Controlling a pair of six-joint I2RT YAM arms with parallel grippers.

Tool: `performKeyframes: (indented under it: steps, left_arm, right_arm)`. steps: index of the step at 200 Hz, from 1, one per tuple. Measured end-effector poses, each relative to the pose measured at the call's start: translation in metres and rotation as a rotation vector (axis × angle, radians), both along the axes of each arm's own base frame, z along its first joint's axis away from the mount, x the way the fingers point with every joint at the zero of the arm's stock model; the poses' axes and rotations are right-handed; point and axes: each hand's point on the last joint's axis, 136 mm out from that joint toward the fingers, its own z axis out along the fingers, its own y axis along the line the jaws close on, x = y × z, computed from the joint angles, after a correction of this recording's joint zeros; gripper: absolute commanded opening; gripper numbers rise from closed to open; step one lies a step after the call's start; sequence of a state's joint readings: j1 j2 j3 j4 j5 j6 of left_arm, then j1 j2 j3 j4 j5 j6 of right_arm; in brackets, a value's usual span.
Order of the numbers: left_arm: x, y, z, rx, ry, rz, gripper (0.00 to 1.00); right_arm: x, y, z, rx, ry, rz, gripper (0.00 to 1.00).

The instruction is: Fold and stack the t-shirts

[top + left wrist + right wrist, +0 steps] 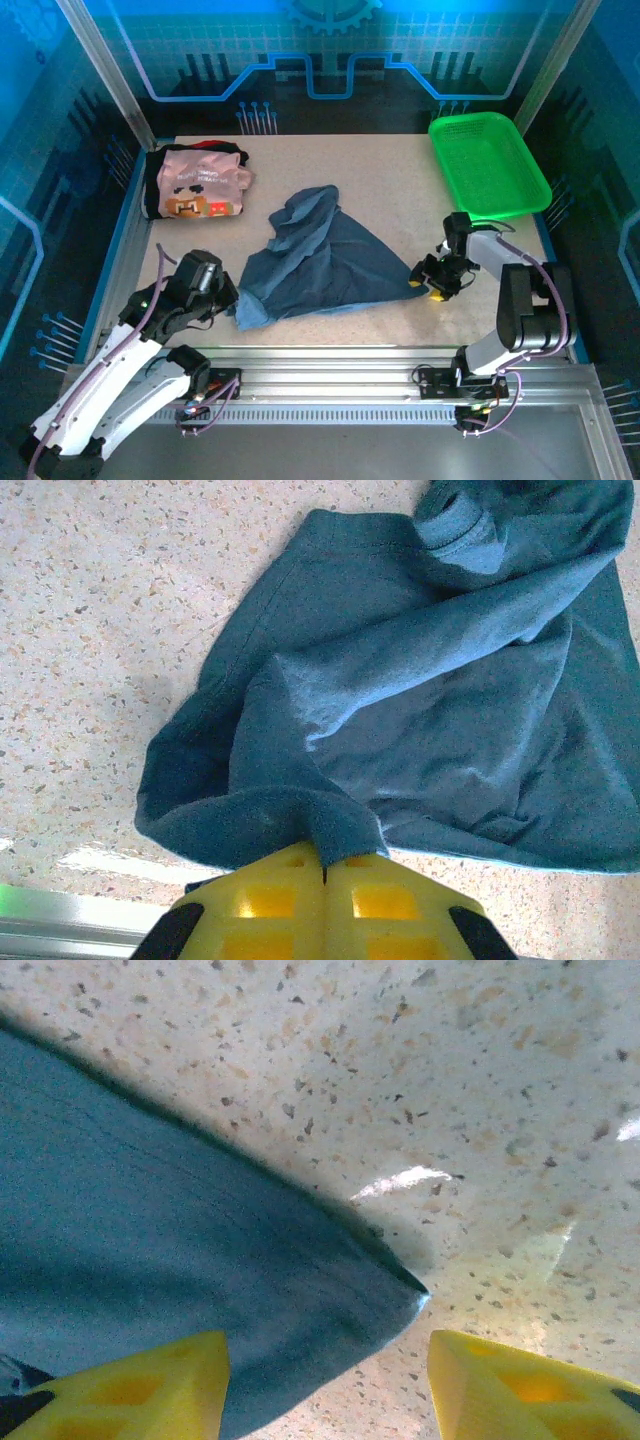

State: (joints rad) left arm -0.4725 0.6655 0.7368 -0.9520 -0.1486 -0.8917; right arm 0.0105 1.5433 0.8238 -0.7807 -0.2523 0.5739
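Observation:
A slate-blue t-shirt lies rumpled in the middle of the table. My left gripper sits at its near-left corner, shut on a pinch of the blue cloth between its yellow fingers. My right gripper stands open at the shirt's right corner; that corner lies flat on the table between the yellow fingertips, touching neither. A pale pink t-shirt with a pixel-art print lies folded at the back left, on top of a black t-shirt.
A bright green mesh basket stands at the back right corner. Blue rails edge the table on the left and right, and a metal rail runs along the near edge.

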Motion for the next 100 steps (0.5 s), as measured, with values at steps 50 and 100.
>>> performKeyframes:
  steps: [50,100]
  left_arm:
    - [0.0,0.0,0.0,0.002,-0.001,0.002,0.0]
    - [0.018,-0.006,0.025,0.022,-0.024,-0.02,0.0]
  right_arm:
    - [-0.006,-0.009,-0.014,-0.033,0.06,-0.048,0.09]
    - [0.045,-0.008,0.018,0.007,-0.081,-0.117,0.0]
